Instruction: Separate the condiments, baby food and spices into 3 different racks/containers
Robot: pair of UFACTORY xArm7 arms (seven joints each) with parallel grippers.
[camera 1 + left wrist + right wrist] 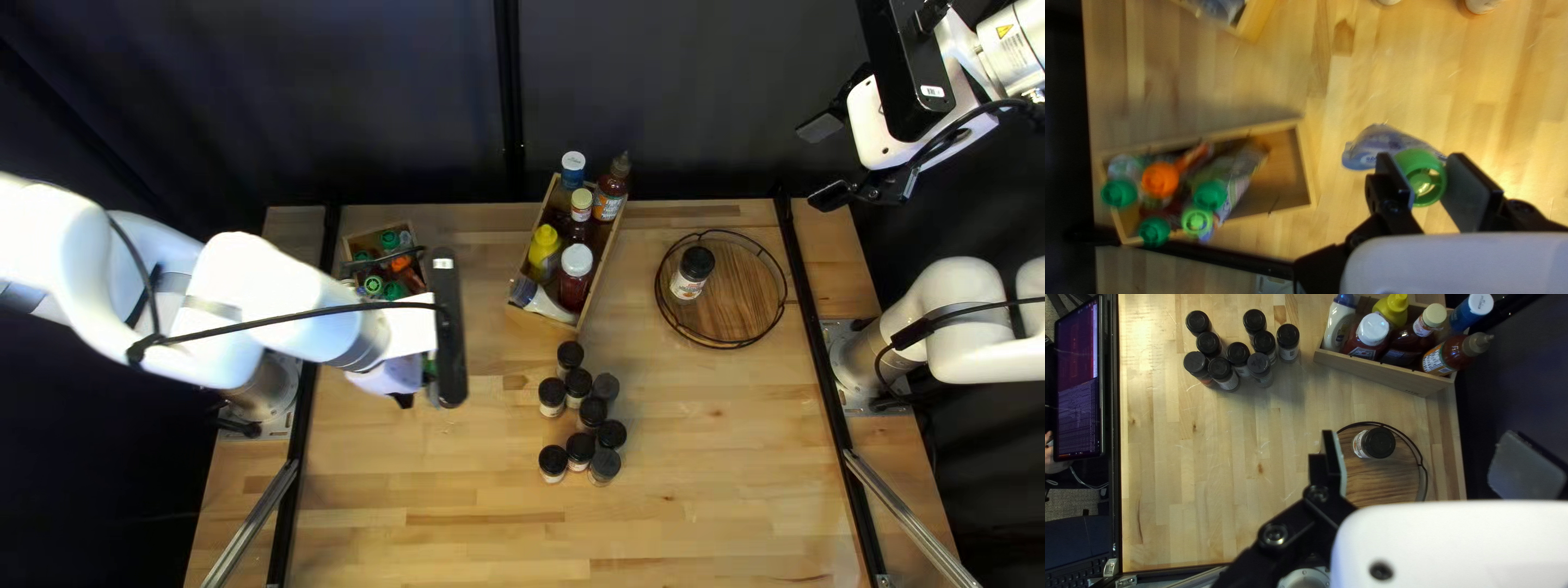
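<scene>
The condiment crate (602, 259) is standing at the upper middle of the top left view; the round rack (740, 296) is lying at its upper right, holding one spice jar (688, 272). The baby food box (1308, 169) is sitting at its upper left. The right gripper (822, 163) is hanging wide open and empty at the upper right. The left gripper (1429, 182) is closing on a pouch (1383, 144) by its green cap (1421, 177), both fingers touching; the body is extending below them, toward the box side. The loose jars (578, 383) are waiting near the centre. The pouch is probably going to be light, floppy and slippery, so the stiff cap is offering the surest hold.
</scene>
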